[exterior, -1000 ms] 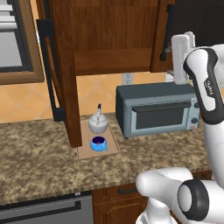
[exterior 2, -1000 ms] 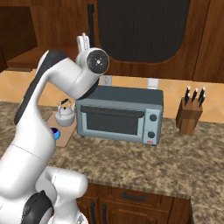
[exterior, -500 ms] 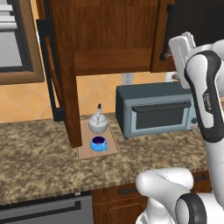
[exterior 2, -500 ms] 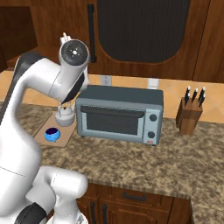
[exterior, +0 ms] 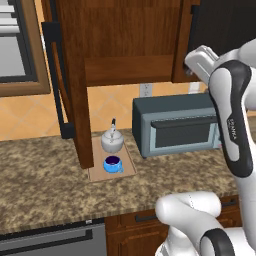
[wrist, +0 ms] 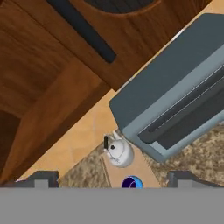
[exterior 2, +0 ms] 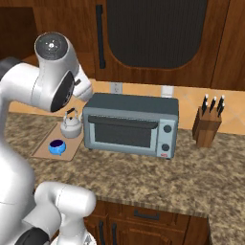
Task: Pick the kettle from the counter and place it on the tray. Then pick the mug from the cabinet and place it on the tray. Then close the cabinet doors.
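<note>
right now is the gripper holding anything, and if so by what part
Nothing is held. The gripper is open and empty, up in the air near the cabinet. The kettle and mug both sit on the tray.

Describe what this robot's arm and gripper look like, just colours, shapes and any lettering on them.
The arm is made of glossy white rounded segments joined by dark grey bands. One link carries small white lettering down its side. A joint ends in a round silvery-grey cap. The hand is a boxy white block. The gripper has two small dark grey, squared finger tips.
</note>
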